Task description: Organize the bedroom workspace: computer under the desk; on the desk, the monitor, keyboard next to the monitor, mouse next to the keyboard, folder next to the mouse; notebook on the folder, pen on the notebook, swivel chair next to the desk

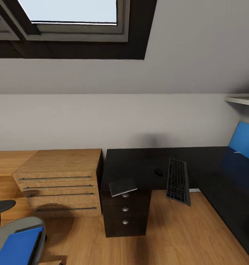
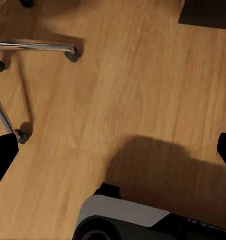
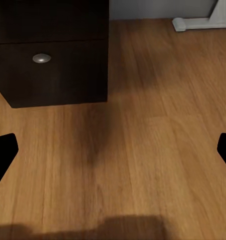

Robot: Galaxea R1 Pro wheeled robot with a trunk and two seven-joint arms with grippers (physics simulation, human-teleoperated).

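With both grippers spread open and empty over the floor, the folder on the swivel chair, left of the desk, likely needs fetching next

Bare desk surface lies at frame centre, between the notebook overhanging its front edge and the keyboard with the mouse just beside. Open floor fills the lower right; the wooden chest and chair block the left.
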